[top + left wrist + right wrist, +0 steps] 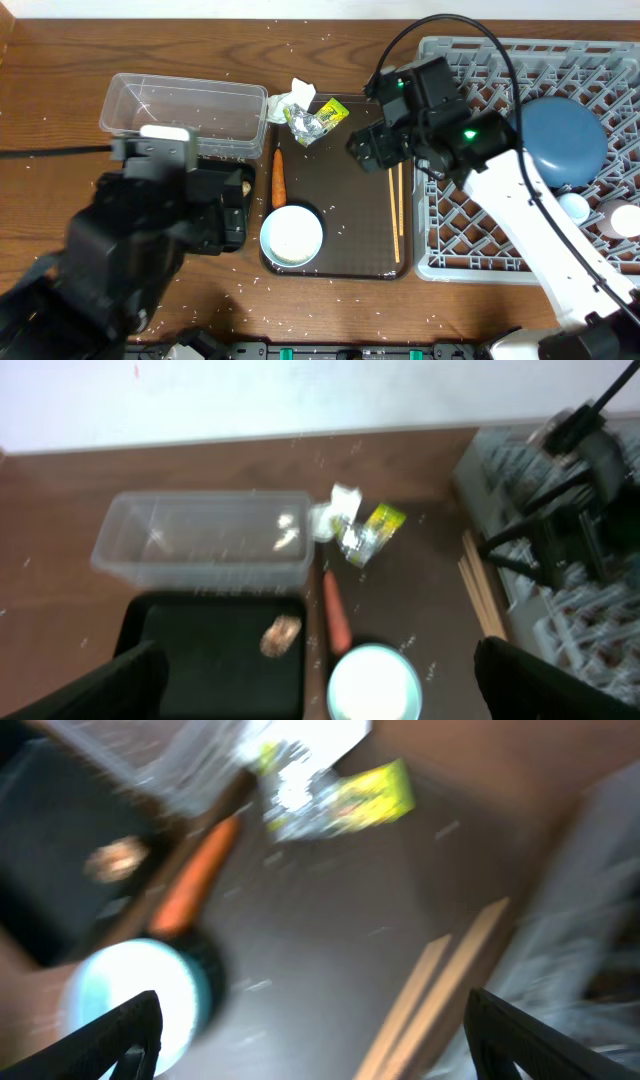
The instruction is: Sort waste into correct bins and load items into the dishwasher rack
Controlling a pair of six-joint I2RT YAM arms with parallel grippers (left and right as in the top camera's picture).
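While both of your grippers hang over the table, neither carries anything. Your left gripper point(320, 655) has its fingers spread wide, empty, above the black tray point(190, 660). The brown food lump point(282, 635) lies in that tray near its 3 o'clock edge. The clear tub point(205, 540) sits just at the tray's 12 o'clock.

Your right gripper point(368, 148) is released too, with nothing between its fingers, over the 1 o'clock corner of the dark brown serving tray point(350, 235). On that tray you have:
- the carrot point(278, 178) along the 9 o'clock edge
- the white bowl point(292, 235) at 7 o'clock
- the two chopsticks point(396, 205) side by side along the 3 o'clock edge
- the foil wrapper point(325, 117) at 12 o'clock, with the crumpled paper point(290, 100) against it at the 11 o'clock corner

The dishwasher rack point(600, 70) stands at 3 o'clock of the serving tray. It holds the dark-blue plate point(565, 140). The light-blue cup point(574, 207) is at the plate's 6 o'clock, and the pink cup point(622, 218) at its 5 o'clock.
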